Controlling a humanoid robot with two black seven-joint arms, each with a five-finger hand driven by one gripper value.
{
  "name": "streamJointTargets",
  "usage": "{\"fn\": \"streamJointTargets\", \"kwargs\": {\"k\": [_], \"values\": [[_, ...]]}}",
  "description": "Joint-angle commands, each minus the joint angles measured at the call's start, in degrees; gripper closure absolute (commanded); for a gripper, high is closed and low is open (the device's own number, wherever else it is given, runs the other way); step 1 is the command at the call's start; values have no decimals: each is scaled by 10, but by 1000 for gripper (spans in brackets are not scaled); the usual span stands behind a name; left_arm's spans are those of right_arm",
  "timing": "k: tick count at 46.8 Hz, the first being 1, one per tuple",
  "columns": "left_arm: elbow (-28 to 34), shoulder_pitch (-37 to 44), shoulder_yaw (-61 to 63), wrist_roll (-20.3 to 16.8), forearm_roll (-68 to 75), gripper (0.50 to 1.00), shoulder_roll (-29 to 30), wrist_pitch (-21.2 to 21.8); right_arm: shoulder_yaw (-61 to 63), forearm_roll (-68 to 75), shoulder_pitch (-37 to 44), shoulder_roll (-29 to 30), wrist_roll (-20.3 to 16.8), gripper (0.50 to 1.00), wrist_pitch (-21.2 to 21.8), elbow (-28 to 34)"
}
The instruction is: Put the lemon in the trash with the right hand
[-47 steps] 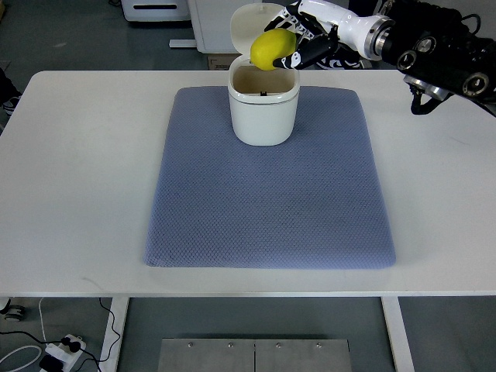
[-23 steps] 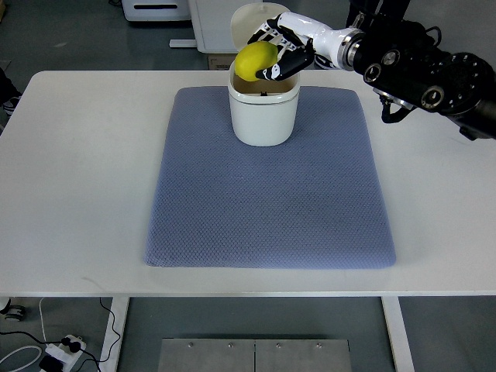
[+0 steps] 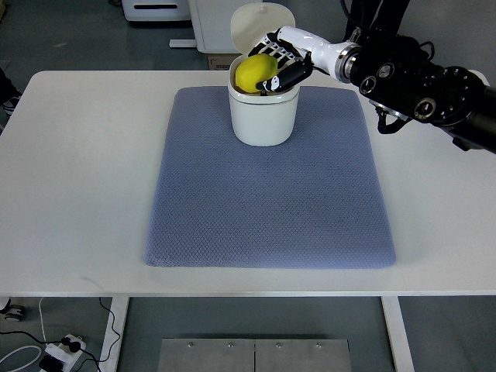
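One lemon [image 3: 256, 74], clamped in the right hand [image 3: 277, 68], sits at the trash bin [image 3: 263, 112] mouth, upper centre; next, release it.

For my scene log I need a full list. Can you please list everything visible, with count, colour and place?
lemon: 1, yellow, at the bin's mouth, held.
trash bin: 1, white, lid open, far end of mat.
mat: 1, blue-grey, centre of table.
table: 1, white.
power strip: 1, white, on the floor, lower left.
right hand: 1, white and black, over the bin, gripping the lemon.
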Motion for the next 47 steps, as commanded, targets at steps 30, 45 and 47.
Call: {"fn": "streamJointTargets", "kwargs": {"k": [30,45,47], "values": [[0,-1,0,0,0,500,0,0,5,1,6,-4,-14,534,1,-26],[0,0,0,0,0,500,0,0,9,5,8,-19,-11,523,2,-19],[0,-1,0,0,0,500,0,0,9,9,8,-28,-10,521,8,-18]]}}
